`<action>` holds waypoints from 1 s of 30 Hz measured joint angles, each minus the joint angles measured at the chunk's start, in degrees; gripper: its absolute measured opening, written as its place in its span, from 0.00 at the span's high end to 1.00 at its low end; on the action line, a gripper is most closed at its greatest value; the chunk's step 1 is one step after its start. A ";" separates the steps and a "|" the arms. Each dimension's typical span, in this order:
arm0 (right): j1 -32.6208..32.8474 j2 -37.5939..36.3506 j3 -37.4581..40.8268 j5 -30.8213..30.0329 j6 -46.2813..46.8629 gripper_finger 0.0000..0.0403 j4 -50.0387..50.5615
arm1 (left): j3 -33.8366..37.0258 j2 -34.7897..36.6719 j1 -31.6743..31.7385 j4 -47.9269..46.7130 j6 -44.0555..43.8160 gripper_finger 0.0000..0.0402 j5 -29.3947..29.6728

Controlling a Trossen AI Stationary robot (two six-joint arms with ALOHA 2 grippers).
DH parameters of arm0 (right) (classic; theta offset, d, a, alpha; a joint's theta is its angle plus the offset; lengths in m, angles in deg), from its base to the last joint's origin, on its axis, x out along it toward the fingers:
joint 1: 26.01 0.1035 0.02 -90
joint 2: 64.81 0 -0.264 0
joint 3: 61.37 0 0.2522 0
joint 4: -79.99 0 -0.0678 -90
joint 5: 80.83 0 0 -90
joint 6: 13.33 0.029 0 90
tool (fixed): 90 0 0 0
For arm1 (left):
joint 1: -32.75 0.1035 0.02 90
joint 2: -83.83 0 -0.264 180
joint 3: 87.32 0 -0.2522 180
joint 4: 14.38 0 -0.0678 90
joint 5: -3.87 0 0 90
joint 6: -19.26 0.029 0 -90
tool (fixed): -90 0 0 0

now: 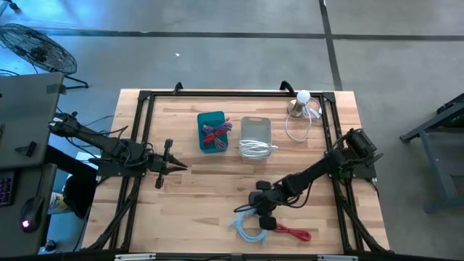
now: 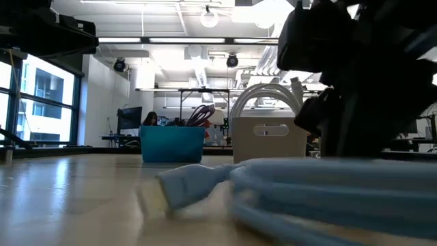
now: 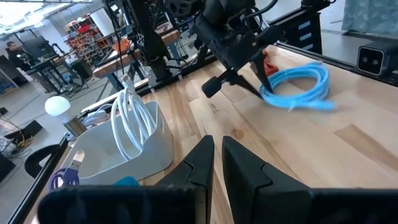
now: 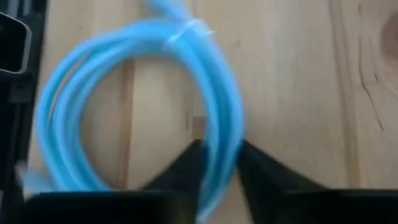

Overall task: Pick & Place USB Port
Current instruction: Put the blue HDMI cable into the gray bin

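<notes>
A coiled light-blue USB cable (image 1: 250, 230) lies on the wooden table near its front edge, with a red cable (image 1: 293, 233) to its right. My right gripper (image 1: 262, 215) slants down onto the coil's far side and is closing on its strands (image 4: 219, 152). A white tie (image 4: 186, 30) binds the coil. In the low view the cable's plug (image 2: 191, 184) rests on the table. My left gripper (image 1: 177, 167) hovers shut at the table's left, holding nothing (image 3: 217, 165). My right gripper is closing on the bundled strands of the blue coil (image 4: 229, 121) between its two fingers, on one side of the loop. The fingers slant down from the table's far right and lie across the strands. The coil rests flat on the table.
A teal bin (image 1: 212, 132) with red and purple cables and a white bin (image 1: 255, 138) with a white cable stand mid-table at the back. A small lamp with a round bulb (image 1: 303, 98) and a loose white cord (image 1: 297, 127) sit at the far right. A black frame (image 1: 142, 101) borders the table.
</notes>
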 joint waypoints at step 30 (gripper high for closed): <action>2.92 -4.28 -20.71 -32.41 -19.58 0.98 23.46 | 0.02 0.02 0.00 -1.18 -1.70 0.92 -0.61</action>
